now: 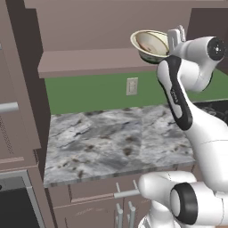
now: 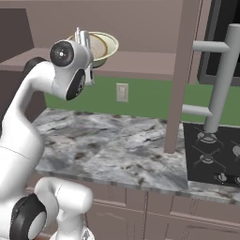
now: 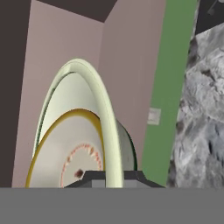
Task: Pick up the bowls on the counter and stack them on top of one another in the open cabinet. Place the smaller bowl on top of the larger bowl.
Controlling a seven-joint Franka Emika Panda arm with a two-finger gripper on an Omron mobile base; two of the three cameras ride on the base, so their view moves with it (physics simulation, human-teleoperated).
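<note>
Right now gripper (image 1: 174, 39) is sitting up at the open cabinet (image 1: 89, 62), over the right end of its shelf board, w/ the arm reaching up from the base. Jaws are pinched tight on the rim of the larger bowl (image 1: 150, 48), on the side nearest the arm; hand view is showing the cream-green rim (image 3: 105, 113) running right down btwn the fingertips. Smaller bowl (image 1: 149, 42) is lying inside the larger one, tan rim and mottled whitish inside showing in the hand view (image 3: 72, 148), so the two are nested. Stack is tilting a bit, opening leaning toward the left base cam. In the right base view the larger bowl (image 2: 108, 47) is hanging near the shelf's front edge, just above the board; can't tell if the base is touching it. Counter (image 1: 111, 142) below is lying bare grey-white marble, w/ a wall outlet (image 1: 132, 86) on the green backsplash behind it. Stovetop (image 2: 215, 154) is sitting off the counter's right edge.
</note>
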